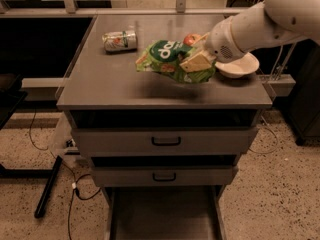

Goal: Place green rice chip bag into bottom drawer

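Observation:
The green rice chip bag [170, 59], light green with a dark green round logo, hangs lifted a little above the grey cabinet top [115, 79], casting a shadow below it. My gripper [196, 61] comes in from the right on a white arm and is shut on the bag's right side. The bottom drawer [162, 214] is pulled open at the foot of the cabinet, a shallow grey tray with side rails, nothing seen in it.
A green-and-white can [120, 40] lies on its side at the top's back left. A white bowl [239, 66] sits at the right edge under my arm. An apple [190, 38] shows behind the bag. Two upper drawers [165, 141] with black handles are closed.

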Tool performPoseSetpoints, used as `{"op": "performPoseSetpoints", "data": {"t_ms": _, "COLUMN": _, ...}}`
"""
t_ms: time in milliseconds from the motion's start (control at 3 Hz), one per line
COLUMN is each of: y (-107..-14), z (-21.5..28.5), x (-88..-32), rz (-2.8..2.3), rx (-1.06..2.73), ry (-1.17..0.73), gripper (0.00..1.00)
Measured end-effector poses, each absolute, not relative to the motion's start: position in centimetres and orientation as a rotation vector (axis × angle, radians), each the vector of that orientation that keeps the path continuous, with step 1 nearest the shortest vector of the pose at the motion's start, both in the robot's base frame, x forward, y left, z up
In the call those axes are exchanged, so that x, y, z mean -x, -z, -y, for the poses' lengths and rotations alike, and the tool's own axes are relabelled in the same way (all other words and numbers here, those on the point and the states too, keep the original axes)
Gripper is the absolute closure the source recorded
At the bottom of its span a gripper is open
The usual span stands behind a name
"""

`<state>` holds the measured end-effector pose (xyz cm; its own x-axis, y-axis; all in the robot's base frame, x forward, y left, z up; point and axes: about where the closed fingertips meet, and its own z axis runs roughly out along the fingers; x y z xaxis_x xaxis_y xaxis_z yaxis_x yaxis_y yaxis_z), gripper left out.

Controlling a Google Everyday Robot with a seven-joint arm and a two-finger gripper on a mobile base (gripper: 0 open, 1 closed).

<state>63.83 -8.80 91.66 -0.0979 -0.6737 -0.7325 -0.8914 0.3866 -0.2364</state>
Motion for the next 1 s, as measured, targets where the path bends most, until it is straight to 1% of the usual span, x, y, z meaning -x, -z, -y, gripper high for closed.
{"op": "performPoseSetpoints", "data": {"t_ms": 667, "y": -92.4, "z": 14.7, "x": -56.3, "rz": -1.811, "rx": 1.336, "ry": -0.267, "gripper": 1.0}}
{"op": "performPoseSetpoints", "data": {"t_ms": 1000, "y": -91.4, "z": 16.3, "x": -51.8, "rz": -1.795, "rx": 1.348, "ry": -0.229, "gripper": 1.0}}
